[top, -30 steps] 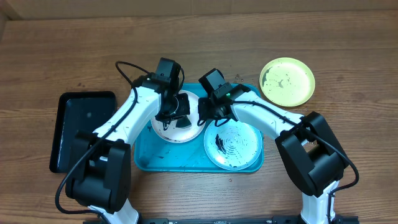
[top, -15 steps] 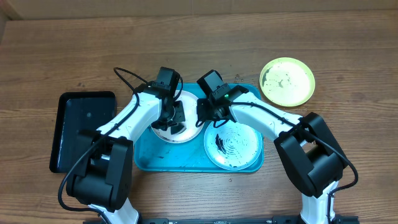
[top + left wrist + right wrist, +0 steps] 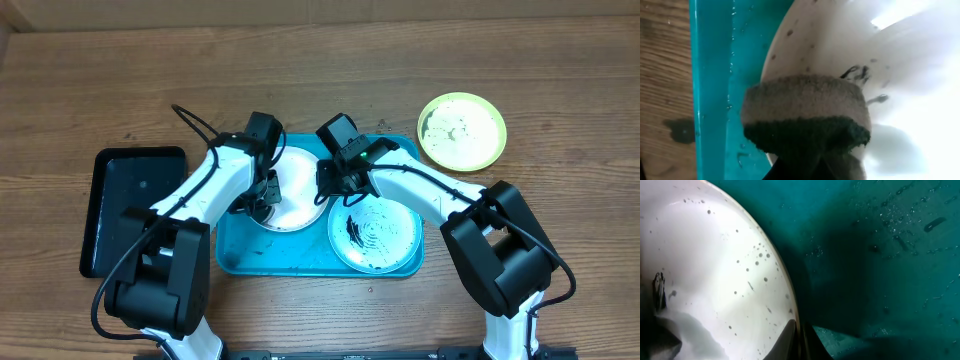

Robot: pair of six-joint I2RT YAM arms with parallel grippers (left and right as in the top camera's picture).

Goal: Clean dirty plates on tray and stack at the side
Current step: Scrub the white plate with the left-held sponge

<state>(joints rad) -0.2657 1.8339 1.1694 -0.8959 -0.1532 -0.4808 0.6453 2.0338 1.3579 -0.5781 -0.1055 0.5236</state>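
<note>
The white plate [image 3: 298,185] lies at the back of the turquoise tray [image 3: 238,257]. My left gripper [image 3: 262,192] is shut on a dark sponge [image 3: 805,110] pressed on the plate's left part [image 3: 840,40], where black smears and specks show. My right gripper [image 3: 325,185] is shut on the white plate's right rim [image 3: 715,255], its fingers [image 3: 802,335] pinching the edge over the tray floor [image 3: 880,255]. The light-blue rimmed plate [image 3: 375,236], with black smears, lies in the tray's right half. The yellow-green rimmed plate [image 3: 462,130] sits on the table outside the tray, at the back right.
A narrow black tray [image 3: 130,205] lies on the wooden table left of the turquoise tray. Water drops wet the tray floor [image 3: 715,75]. The tray's raised rim borders the plates closely.
My left gripper has slid the sponge from the white plate's middle to its left edge. The right gripper has stayed on the plate's rim.
</note>
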